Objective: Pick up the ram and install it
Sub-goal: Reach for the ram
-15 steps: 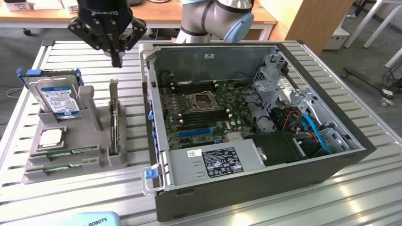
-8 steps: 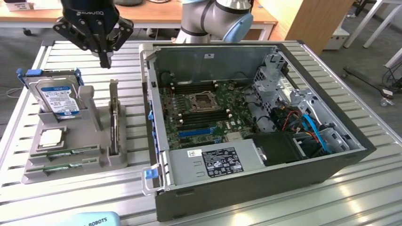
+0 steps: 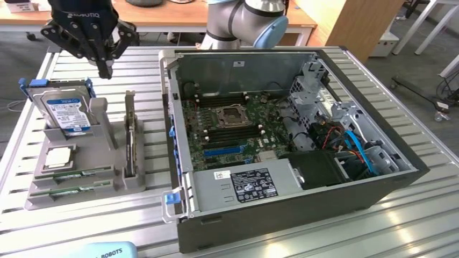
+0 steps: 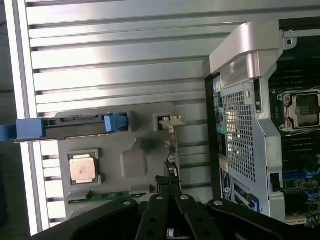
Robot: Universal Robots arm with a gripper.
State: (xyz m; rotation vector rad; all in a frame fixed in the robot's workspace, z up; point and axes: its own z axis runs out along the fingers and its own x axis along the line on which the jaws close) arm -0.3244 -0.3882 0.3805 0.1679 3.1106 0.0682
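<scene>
Two ram sticks lie flat, side by side, in the front slots of a grey holder (image 3: 107,177): one ram (image 3: 77,174) and its twin (image 3: 72,188), both thin green boards. In the wrist view a green edge of a ram (image 4: 107,196) shows just past the fingers. My gripper (image 3: 106,71) hangs in the air high above the holder, to the right of the hard drive, well away from the ram. Its black fingers (image 4: 161,200) meet at the tips (image 4: 168,181), shut with nothing between them.
In the holder stand a blue-labelled hard drive (image 3: 68,110), a square silver processor (image 3: 59,157) and an upright card (image 3: 129,134). On the exterior view's right lies the open computer case (image 3: 287,199) with its motherboard (image 3: 229,121), memory slots (image 3: 215,100) and empty processor socket (image 4: 302,112).
</scene>
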